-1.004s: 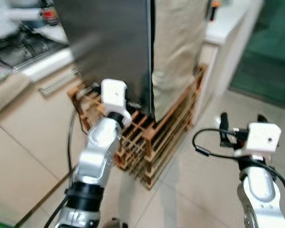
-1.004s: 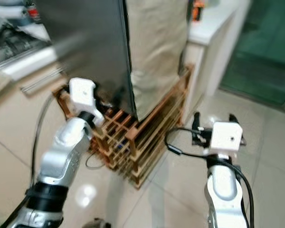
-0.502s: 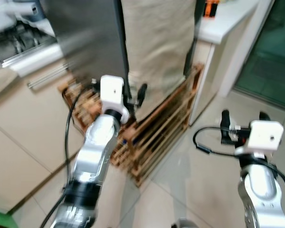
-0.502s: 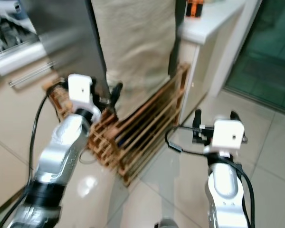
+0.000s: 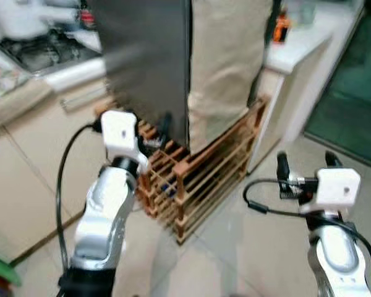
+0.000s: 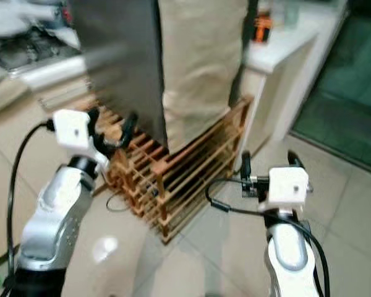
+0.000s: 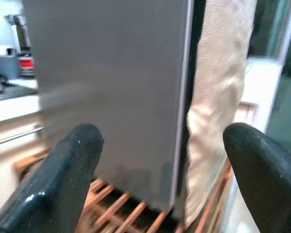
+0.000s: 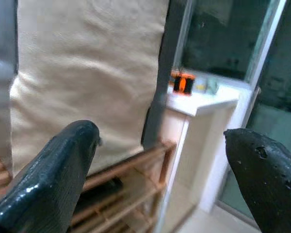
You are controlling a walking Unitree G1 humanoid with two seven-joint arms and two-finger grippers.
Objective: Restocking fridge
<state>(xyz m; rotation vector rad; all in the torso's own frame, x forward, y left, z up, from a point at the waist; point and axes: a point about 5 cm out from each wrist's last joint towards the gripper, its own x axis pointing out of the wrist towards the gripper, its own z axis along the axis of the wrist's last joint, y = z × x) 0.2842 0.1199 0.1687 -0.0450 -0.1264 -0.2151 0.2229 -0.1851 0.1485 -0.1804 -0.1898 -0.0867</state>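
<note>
Left gripper (image 6: 109, 130): fingers spread wide, nothing between them, raised just in front of the fridge (image 5: 145, 59) near its lower edge. Right gripper (image 5: 303, 168): fingers likewise parted and empty, held over the tiled floor (image 5: 235, 247), well apart from the fridge, on its right. Fridge itself: grey steel door facing forward, beige cloth (image 5: 226, 62) draped down its side, standing on a wooden slatted rack (image 5: 198, 179). Right of the fridge: white counter (image 5: 300, 43) with an orange object (image 5: 280, 30) on top. Left of the fridge: stove (image 5: 46, 49), blurred.
</note>
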